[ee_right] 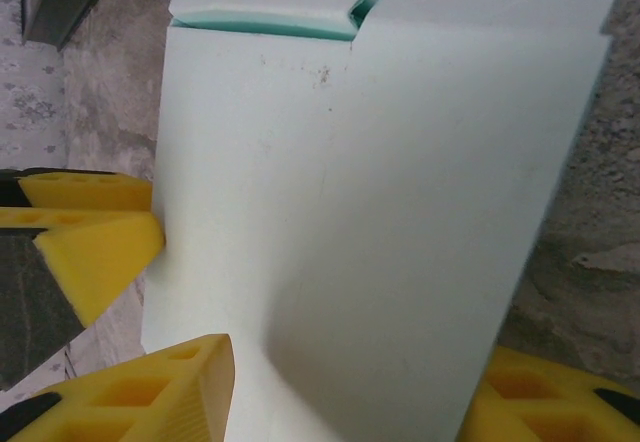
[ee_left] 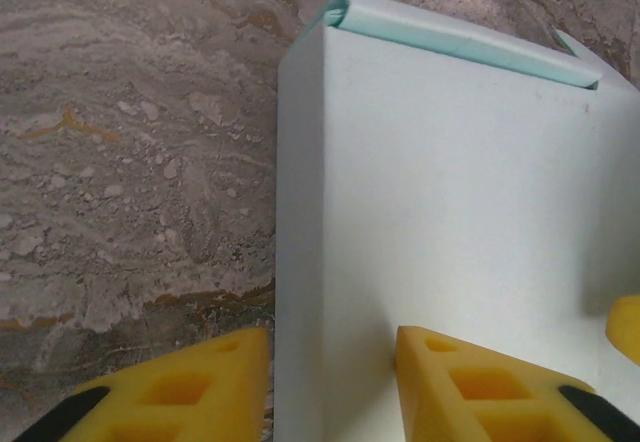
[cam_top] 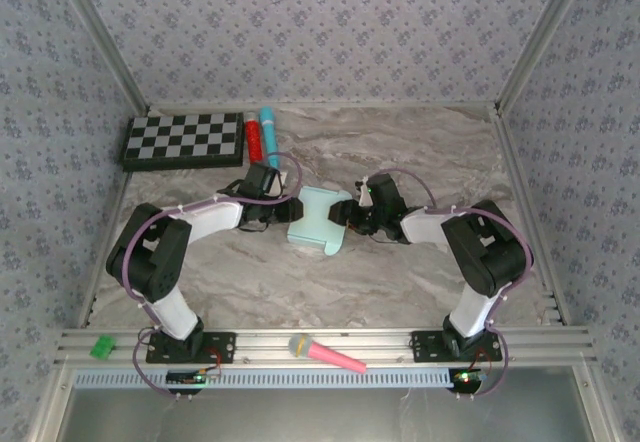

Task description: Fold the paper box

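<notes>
The paper box (cam_top: 318,220) lies in the middle of the tabletop (cam_top: 430,152), partly formed, with an arm at each side. At one end its flap (ee_left: 460,40) sits loosely in the opening and shows the darker aqua inside, so that end looks unfinished to us.

The left gripper (ee_left: 332,347) has its jaws astride the box's left edge, one outside against the fold and one over the top panel. We cannot tell whether they bear on the card. The right gripper (ee_right: 352,350) has the panel filling the space between its jaws, but it is only astride the box's right edge, one jaw over the panel and one outside.

Our chief worry is crushing. The card is thin, and a squeeze across a hollow sleeve could buckle the walls or put in a crease where no fold belongs. If the left jaws close while one rides on top, they may dent the panel or skid off the edge. If the two arms pull against each other, the card could tear or the loose flap could spring out.

The checkerboard (cam_top: 185,140) sits far left, well apart, and poses no risk.
</notes>
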`<state>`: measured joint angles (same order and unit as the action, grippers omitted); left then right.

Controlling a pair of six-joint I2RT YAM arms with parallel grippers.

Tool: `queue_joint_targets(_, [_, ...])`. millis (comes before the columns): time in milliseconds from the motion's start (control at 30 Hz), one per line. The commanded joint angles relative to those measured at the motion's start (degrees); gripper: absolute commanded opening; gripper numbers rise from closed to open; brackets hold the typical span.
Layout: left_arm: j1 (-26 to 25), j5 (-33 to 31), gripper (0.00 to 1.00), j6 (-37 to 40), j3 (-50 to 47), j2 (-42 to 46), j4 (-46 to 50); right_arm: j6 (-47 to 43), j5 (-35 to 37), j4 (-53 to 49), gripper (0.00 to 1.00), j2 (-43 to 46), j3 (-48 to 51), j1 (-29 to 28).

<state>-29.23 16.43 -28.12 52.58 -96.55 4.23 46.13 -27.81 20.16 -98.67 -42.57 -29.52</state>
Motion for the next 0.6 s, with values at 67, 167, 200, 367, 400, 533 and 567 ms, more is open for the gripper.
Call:
queue_joint_targets(67, [0.4, 1.2, 0.37, -0.2, 0.4, -1.3, -1.0, 0.6, -3.5, 4.9, 0.52, -1.1, 0.4, -0.8])
queue_joint_targets(167, [0.6, 1.7, 0.36, -0.7, -0.1, -1.3, -1.7, 1.3, -4.5, 7.6, 0.52, -1.7, 0.6, -1.0])
queue_joint_targets(200, [0.6, 1.7, 0.37, -0.8, -0.3, -1.3, -2.0, 1.4, -5.0, 8.1, 0.53, -2.0, 0.5, -1.1])
queue_joint_targets(367, [0.7, 2.8, 0.41, -1.1, -1.0, -1.3, -3.1, 2.0, -5.8, 10.2, 0.52, -2.2, -0.3, -1.8])
queue_joint_targets(400, [0.8, 3.1, 0.42, -1.1, -1.3, -1.3, -3.4, 1.8, -5.6, 10.2, 0.52, -1.8, -0.4, -2.0])
queue_joint_targets(533, [0.9, 4.1, 0.43, -1.8, -2.1, -1.5, -5.1, 0.1, -3.2, 7.2, 0.52, 0.6, -0.9, -2.6])
queue_joint_targets(567, [0.9, 4.4, 0.43, -2.0, -2.2, -1.6, -5.5, -0.5, -2.4, 6.0, 0.52, 1.2, -1.1, -2.8])
